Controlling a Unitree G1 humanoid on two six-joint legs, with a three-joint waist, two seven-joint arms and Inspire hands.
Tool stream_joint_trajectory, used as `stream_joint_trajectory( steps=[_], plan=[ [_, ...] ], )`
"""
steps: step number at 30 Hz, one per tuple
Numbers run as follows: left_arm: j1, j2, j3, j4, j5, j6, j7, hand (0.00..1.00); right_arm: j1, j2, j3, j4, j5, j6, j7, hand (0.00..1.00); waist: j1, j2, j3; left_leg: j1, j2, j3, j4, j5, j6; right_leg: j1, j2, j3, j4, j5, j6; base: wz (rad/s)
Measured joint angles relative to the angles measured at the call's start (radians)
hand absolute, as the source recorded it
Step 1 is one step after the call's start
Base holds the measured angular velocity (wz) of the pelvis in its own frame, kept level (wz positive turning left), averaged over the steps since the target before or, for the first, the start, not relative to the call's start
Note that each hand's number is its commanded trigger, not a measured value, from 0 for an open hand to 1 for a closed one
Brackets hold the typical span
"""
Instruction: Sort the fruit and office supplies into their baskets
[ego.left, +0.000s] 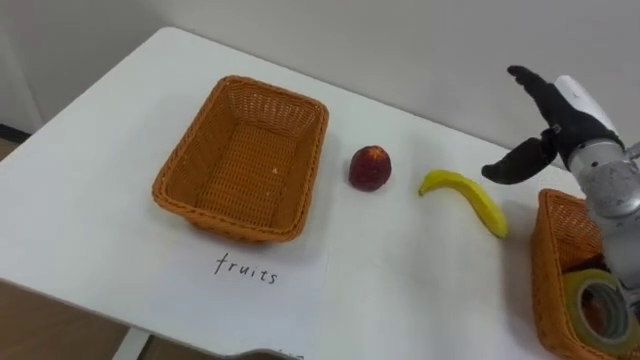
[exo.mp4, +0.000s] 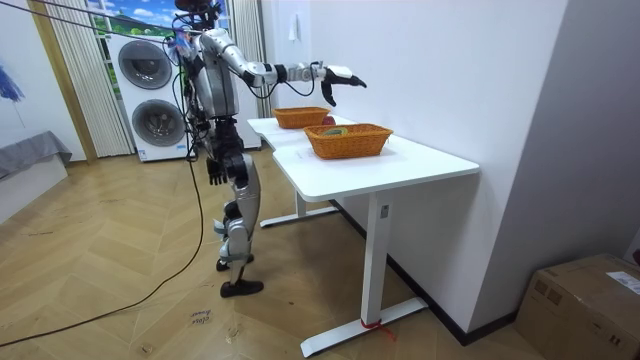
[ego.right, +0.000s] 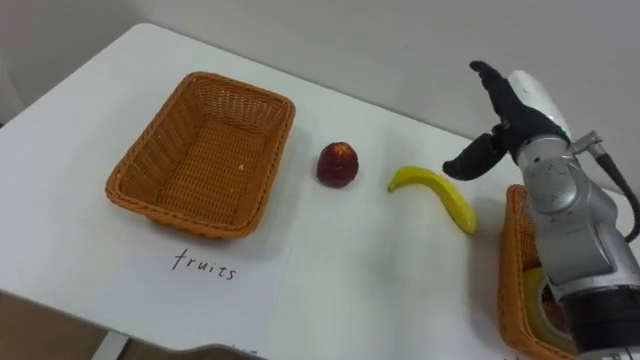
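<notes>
Handwritten black lettering (ego.left: 246, 268) sits close to the front edge of the white desk (ego.left: 90, 200). Just behind it stands a rectangular orange wicker basket (ego.left: 240, 150) with nothing inside it. To the right of that basket, apart from its wall, a dark red apple (ego.left: 370, 168) rests on the desk. Further right lies a yellow curved banana (ego.left: 465, 197), near the apple but not touching it, its far end pointing toward a second orange wicker basket (ego.left: 552, 250) at the desk's right side. A yellowish roll of tape (ego.left: 598, 305) lies in this second basket. Both fruits are out on the desk, in neither basket.

The right robot hand (ego.left: 556, 125) hovers above the desk, just past the banana's right end and over the back of the second basket. Its fingers are straight and spread, thumb held apart, holding nothing.

In the room view the robot stands at the desk's long side, and the left robot hand (exo.mp4: 214, 172) hangs beside its hip.
</notes>
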Motion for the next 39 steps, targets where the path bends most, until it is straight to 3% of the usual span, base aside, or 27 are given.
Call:
stream_joint_trajectory(
  steps=[9, 11, 15, 18, 28, 39],
  plan=[
    [-0.013, 0.006, -0.014, -0.007, -0.001, 0.013, 0.004, 0.0, -0.01, -0.004, 0.046, 0.043, -0.004, 0.013, 0.012, 0.0, 0.012, 0.004, 0.0009, -0.057, 0.0, -0.005, 0.029, 0.0, 0.0, -0.035, 0.0, -0.018, -0.001, 0.0, 0.0, 0.03],
    [-0.024, 0.005, -0.036, -0.012, 0.0, 0.007, 0.01, 0.0, -0.024, -0.004, 0.05, 0.081, -0.018, 0.011, 0.01, 0.0, 0.03, 0.014, 0.0075, -0.081, 0.0, -0.005, 0.038, 0.001, -0.002, -0.059, -0.002, -0.024, 0.001, 0.002, -0.003, -0.03],
    [-0.047, 0.008, -0.074, -0.008, -0.001, 0.005, 0.026, 0.0, -0.051, -0.004, 0.094, 0.187, -0.024, 0.008, -0.009, 0.0, 0.042, 0.021, 0.0118, -0.116, 0.001, -0.002, 0.04, 0.008, -0.003, -0.093, -0.001, -0.025, 0.002, 0.007, -0.01, -0.02],
    [-0.074, 0.008, -0.11, -0.007, -0.003, 0.003, 0.026, 0.0, -0.077, -0.004, 0.136, 0.277, -0.03, -0.003, -0.021, 0.0, 0.057, 0.019, 0.0108, -0.149, 0.001, 0.0, 0.037, 0.018, -0.004, -0.128, -0.001, -0.025, 0.003, 0.01, -0.015, 0.01],
    [-0.141, 0.015, -0.151, -0.002, -0.053, -0.046, 0.048, 0.0, -0.201, -0.003, 0.202, 0.421, -0.019, -0.063, -0.106, 0.0, 0.06, 0.015, 0.0127, -0.191, 0.002, -0.001, 0.035, 0.029, -0.006, -0.174, -0.003, -0.037, 0.001, 0.012, -0.018, 0.02],
    [-0.167, 0.016, -0.167, 0.011, -0.081, -0.068, 0.077, 0.0, -0.216, -0.003, 0.231, 0.477, -0.016, -0.088, -0.146, 0.0, 0.062, 0.014, 0.0133, -0.208, 0.003, -0.001, 0.036, 0.03, -0.007, -0.19, -0.003, -0.042, 0.001, 0.013, -0.02, 0.0]
  ],
)
